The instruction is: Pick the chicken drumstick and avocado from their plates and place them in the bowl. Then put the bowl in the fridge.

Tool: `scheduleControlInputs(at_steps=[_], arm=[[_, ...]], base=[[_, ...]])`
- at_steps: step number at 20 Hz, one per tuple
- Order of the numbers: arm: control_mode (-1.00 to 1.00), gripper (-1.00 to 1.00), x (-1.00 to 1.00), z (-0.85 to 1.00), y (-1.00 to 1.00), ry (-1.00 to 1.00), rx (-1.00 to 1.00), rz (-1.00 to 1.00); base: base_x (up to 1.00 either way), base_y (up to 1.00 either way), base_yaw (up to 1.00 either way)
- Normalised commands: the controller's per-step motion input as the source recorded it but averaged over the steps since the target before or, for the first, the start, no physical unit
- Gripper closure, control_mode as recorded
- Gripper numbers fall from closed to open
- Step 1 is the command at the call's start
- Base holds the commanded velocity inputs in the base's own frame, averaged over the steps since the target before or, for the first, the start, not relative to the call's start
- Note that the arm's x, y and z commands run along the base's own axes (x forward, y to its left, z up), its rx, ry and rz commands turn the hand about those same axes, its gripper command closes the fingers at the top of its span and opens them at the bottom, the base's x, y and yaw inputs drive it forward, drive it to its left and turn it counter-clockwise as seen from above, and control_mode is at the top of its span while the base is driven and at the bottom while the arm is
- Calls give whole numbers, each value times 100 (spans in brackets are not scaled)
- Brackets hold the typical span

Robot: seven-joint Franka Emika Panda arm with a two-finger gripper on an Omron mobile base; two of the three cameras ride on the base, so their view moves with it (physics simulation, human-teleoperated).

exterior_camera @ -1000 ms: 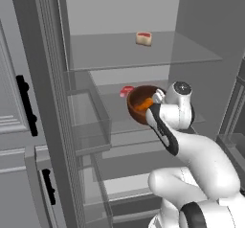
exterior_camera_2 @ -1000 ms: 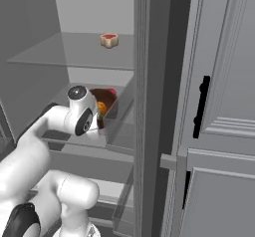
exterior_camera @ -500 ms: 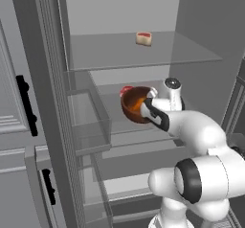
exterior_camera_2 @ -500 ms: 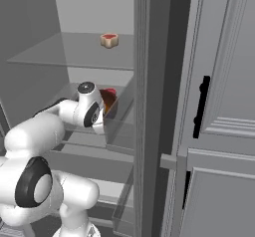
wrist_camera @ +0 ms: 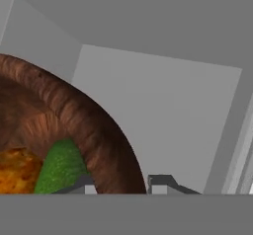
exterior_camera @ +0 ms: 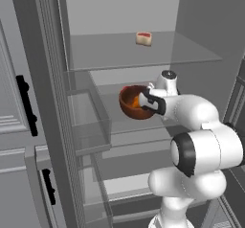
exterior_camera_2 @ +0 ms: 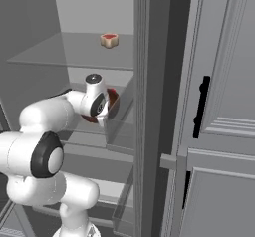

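Sitting on the fridge's point(exterior_camera: 201, 21) middle glass shelf, the stiff wooden bowl point(exterior_camera: 131, 105), weighted by drumstick point(wrist_camera: 15, 172) and avocado point(wrist_camera: 59, 167), has its thin rim straddled by the gripper point(wrist_camera: 121, 183), best hold, though grip unclear.

A rendered kitchen, seen at close range. Open fridge point(exterior_camera: 191, 11) with a pale grey interior, clear glass shelves point(exterior_camera: 143, 54) and a see-through drawer point(exterior_camera: 88, 121), a small piece of food point(exterior_camera: 144, 38) on the upper shelf. Grey panelled cabinets point(exterior_camera_2: 224, 131) with black handles point(exterior_camera_2: 201, 107) on either side, as in a fitted domestic kitchen.
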Motion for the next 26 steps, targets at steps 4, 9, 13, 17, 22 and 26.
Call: scheduleControlInputs(at_steps=[4,9,13,17,22,26], arm=[[-100,-100,0,-15,0,-4,0,0],[-100,-100,-2,-2,0,-11,0,0],[-100,-100,-19,2,0,-17,0,0],[-100,-100,-39,38,0,-28,0,0],[-100,-100,-58,41,0,-24,-2,0],[-100,-100,-74,66,1,-6,-10,4]], base=[[0,0,0],[0,0,0],[0,0,0],[0,0,0],[0,0,0],[0,0,0]])
